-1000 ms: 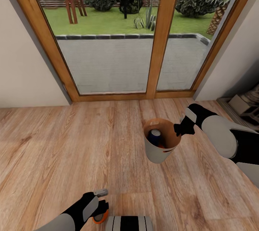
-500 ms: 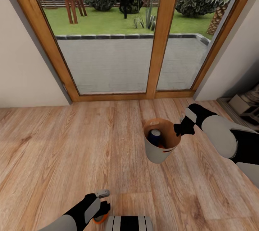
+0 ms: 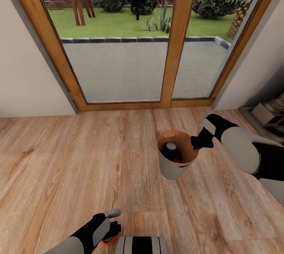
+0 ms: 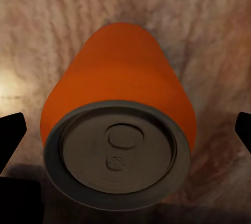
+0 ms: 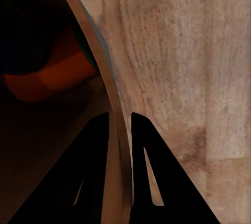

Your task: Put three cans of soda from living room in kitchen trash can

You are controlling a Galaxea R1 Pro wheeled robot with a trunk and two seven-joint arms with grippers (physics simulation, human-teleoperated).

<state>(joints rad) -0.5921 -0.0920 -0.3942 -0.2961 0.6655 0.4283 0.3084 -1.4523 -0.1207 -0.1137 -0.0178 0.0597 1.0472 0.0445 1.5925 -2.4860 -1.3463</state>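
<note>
The pale grey trash can (image 3: 173, 169) with its tan inside hangs above the wood floor. My right gripper (image 3: 196, 142) is shut on its rim, one finger inside and one outside the wall (image 5: 116, 130). Inside the trash can lie a blue soda can (image 3: 170, 149) and an orange soda can (image 3: 177, 161), which is also visible as an orange shape (image 5: 52, 80) in the right wrist view. Low by my trunk, my left gripper (image 3: 111, 228) is open around another orange soda can (image 3: 108, 241). Its silver top (image 4: 117, 153) faces the left wrist camera, between the dark fingers (image 4: 11, 132).
Wood-framed glass doors (image 3: 175, 40) stand straight ahead, with a paved patio and garden beyond them. White walls flank the doors on both sides. A low shelf with pale objects (image 3: 268, 115) sits at the right. Light wood floor (image 3: 79, 159) stretches between me and the doors.
My left gripper, open around the orange can, has shifted slightly to the right and lower. The right gripper and the trash can have stayed still.
</note>
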